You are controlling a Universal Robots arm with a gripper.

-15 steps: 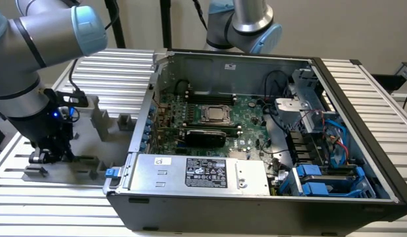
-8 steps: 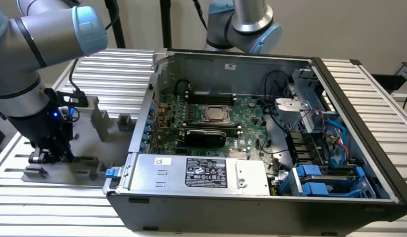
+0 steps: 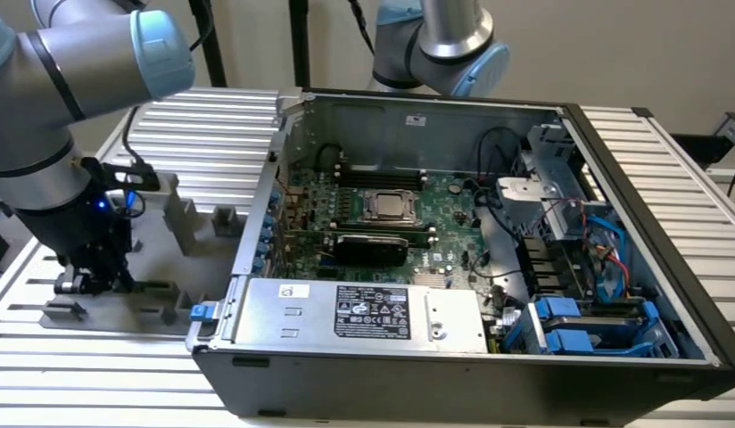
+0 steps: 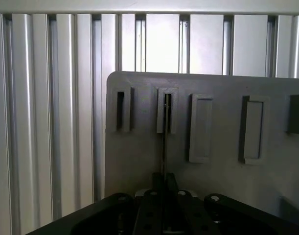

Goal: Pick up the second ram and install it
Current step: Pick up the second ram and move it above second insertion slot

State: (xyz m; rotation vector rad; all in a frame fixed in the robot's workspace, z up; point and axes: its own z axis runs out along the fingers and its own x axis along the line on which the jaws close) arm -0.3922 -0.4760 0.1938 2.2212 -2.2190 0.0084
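Observation:
In the wrist view the second ram appears edge-on as a thin dark line. It runs from my gripper to a slotted block of the gray fixture plate. The two fingers stand close together on either side of the stick, shut on it. In the exterior view my gripper is low over the gray fixture, at that view's left and beside the open computer case. There the stick is partly hidden by the gripper. The motherboard with its long black slots lies inside the case.
Several gray fixture blocks stand up from the plate around my gripper. The case wall rises between the fixture and the motherboard. Cables, drive bays and a power supply crowd the case. A second arm stands behind.

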